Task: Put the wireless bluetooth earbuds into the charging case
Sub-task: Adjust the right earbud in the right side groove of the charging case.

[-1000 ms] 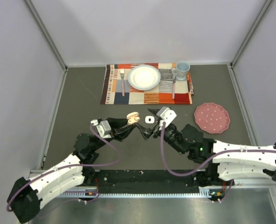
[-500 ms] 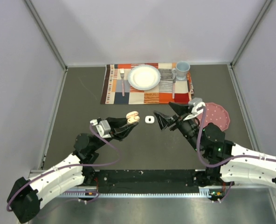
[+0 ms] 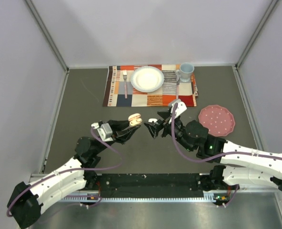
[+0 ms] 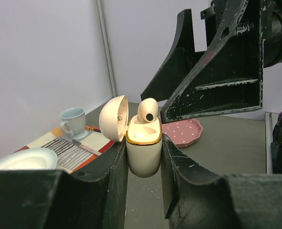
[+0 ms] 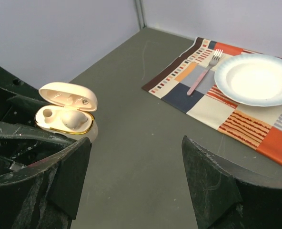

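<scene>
Currently your L gripper is clamping tight on the charging case, w/ its fingers pressing the two sides and the case standing upright btwn them. The case's lid is hanging open, tipped back on its hinge. One earbud is sitting in the case, poking up above the gold rim. In the R wrist view it's filling one socket, while the other socket is showing as an open hole.

Your R gripper is standing wide open and gripping nothing; only grey table is showing btwn the two black jaws. It's hovering just beside the case w/ its tips pointing toward it. From above, the two grippers are sitting almost tip to tip near the middle of the table, and in the L wrist view the R jaws are looming right behind the earbud.

A small white item is peeking out at the R tips in the top view. It's too small and too covered for you to tell what it is.

Further out, a patterned placemat is lying at the far side, carrying a white plate, a fork left of it and a pale blue cup at the right corner. A pink dotted plate is resting on the bare table, off to the R arm's side.
</scene>
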Controlling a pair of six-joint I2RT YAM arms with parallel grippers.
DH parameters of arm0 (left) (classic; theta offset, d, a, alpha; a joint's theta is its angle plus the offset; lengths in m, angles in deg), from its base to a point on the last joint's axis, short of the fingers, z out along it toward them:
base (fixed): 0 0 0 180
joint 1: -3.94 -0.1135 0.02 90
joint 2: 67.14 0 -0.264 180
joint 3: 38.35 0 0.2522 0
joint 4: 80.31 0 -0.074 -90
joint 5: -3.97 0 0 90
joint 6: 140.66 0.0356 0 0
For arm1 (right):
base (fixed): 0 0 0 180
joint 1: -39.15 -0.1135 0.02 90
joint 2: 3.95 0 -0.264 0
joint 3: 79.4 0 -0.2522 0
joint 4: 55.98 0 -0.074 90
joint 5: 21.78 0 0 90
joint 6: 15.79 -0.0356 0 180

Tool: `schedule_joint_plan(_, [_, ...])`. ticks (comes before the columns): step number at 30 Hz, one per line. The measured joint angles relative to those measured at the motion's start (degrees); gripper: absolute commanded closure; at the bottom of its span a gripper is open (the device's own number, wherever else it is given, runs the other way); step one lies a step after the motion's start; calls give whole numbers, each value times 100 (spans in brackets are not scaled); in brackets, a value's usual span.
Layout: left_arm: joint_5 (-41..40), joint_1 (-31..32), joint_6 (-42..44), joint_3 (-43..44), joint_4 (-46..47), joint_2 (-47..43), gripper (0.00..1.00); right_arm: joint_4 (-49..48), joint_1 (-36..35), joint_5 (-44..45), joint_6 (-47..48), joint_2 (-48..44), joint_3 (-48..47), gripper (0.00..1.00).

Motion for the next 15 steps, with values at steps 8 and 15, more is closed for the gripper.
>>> schedule_joint_plan(8, [2,0,55,0,-2,-9,100,-39,0,-225,-79,127,-2,23])
schedule_joint_plan(15, [17,0,55,0,0,33,100,-98,0,-243,-79,133,-2,24])
